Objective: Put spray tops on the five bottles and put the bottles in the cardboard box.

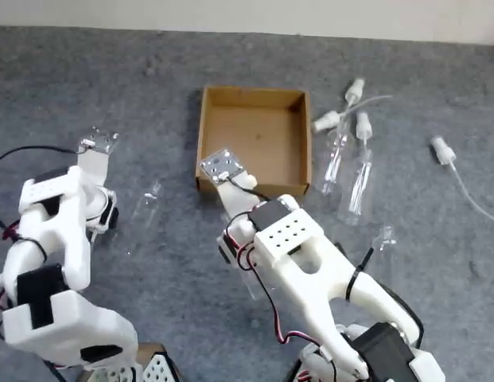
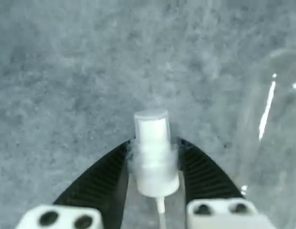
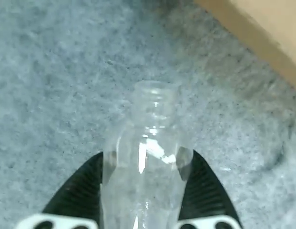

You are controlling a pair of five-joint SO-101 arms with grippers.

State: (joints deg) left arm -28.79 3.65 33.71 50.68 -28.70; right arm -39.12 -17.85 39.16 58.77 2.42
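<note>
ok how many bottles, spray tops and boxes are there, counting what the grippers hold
bottle: 5, one in the right gripper
spray top: 5, one in the left gripper
cardboard box: 1
total: 11

Seemingly felt table holds box, bottles, spray tops.

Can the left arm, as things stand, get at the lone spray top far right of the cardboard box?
Probably not: its claw is shut on another spray top, and the box and right arm lie between.
</note>
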